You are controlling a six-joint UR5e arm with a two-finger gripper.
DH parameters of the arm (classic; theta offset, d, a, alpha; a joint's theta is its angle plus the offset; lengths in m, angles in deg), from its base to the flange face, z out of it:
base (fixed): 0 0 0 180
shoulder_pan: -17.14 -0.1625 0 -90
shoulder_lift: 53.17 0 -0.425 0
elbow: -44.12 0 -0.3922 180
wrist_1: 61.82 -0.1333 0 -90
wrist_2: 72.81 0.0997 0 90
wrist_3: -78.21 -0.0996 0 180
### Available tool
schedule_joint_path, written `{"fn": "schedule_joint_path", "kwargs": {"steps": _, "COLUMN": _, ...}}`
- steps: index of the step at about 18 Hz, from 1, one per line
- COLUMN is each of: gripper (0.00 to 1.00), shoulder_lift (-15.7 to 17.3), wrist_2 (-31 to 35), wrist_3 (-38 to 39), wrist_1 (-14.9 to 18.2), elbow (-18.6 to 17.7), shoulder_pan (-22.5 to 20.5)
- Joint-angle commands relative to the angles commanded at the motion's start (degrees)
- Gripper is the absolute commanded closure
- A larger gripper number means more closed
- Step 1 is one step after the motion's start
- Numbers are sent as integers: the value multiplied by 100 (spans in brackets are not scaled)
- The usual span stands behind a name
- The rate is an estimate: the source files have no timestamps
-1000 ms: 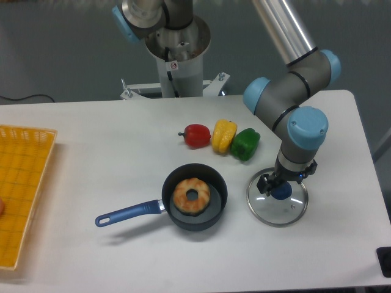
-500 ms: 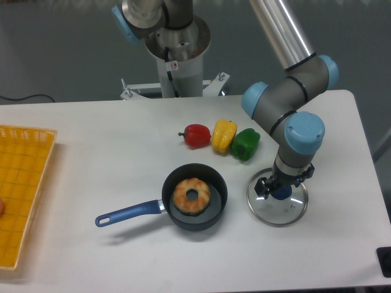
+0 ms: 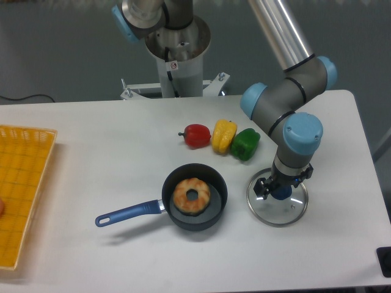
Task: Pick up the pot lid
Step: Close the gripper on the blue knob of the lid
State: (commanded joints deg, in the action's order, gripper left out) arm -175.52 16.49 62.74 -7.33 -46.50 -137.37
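Just below the spread hand, the clear pot lid, its blue knob showing between the fingertips.

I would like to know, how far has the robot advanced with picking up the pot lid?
Only the approach looks done: the gripper is down at the lid, its fingers on either side of the blue knob.
In hand: seemingly nothing; the fingers look spread.
Left: probably closing on the knob, then raising the lid, which lies on the table.
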Motion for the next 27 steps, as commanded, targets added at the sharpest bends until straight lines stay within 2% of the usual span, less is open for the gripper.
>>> {"fn": "schedule_joint_path", "kwargs": {"steps": 8, "gripper": 15, "shoulder_lift": -35, "wrist_2": 9, "wrist_3": -9, "wrist_1": -18, "elbow": 0, "shoulder_pan": 0}}
{"fn": "schedule_joint_path", "kwargs": {"steps": 11, "gripper": 23, "shoulder_lift": -26, "wrist_2": 9, "wrist_3": -9, "wrist_1": -9, "elbow": 0, "shoulder_pan": -9}}
{"fn": "schedule_joint_path", "kwargs": {"steps": 27, "gripper": 41, "shoulder_lift": -9, "wrist_2": 106, "wrist_3": -9, "wrist_1": -9, "elbow": -17, "shoulder_pan": 0}}
